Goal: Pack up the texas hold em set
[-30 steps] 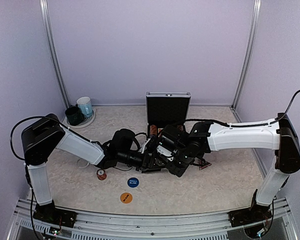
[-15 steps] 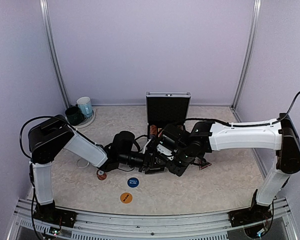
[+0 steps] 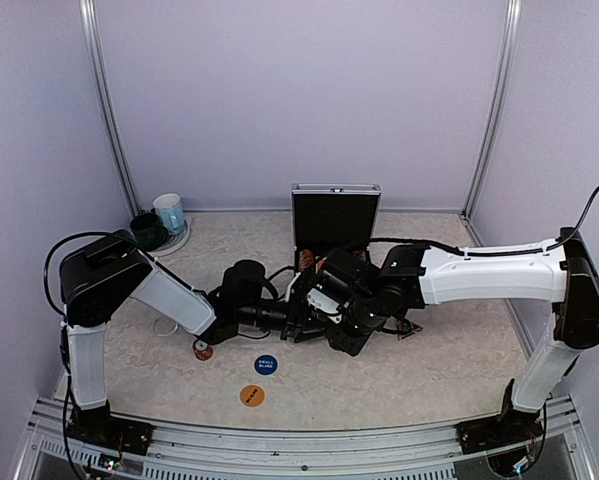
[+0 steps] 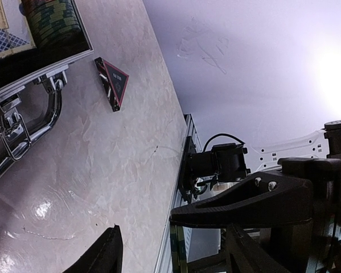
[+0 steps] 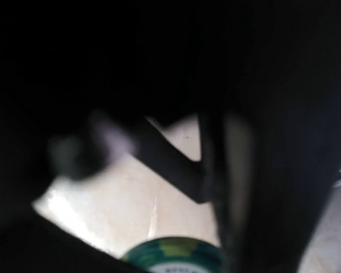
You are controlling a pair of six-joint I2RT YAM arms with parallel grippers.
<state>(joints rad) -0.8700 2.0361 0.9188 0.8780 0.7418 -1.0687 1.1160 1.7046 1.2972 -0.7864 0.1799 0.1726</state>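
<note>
The silver case (image 3: 335, 215) stands open at the back centre, lid upright. In the left wrist view its corner holds green chips (image 4: 50, 25) and a card deck (image 4: 5, 34), with the handle (image 4: 39, 122) in front. The dark triangular marker (image 4: 114, 84) lies beside the case. A red chip stack (image 3: 202, 349), the blue button (image 3: 265, 365) and the orange button (image 3: 251, 396) lie on the table. My left gripper (image 3: 295, 326) is open and empty, low before the case. My right gripper (image 3: 321, 308) sits close against it. Its view is dark and blurred, with a green chip (image 5: 176, 256) at the bottom.
A dark green mug (image 3: 147, 231) and a light blue mug (image 3: 169, 212) stand at the back left. The two arms crowd together in the middle, in front of the case. The table's metal rail (image 3: 279, 455) runs along the near edge.
Both grippers have barely moved, staying close together. The loose chips and buttons have not moved.
</note>
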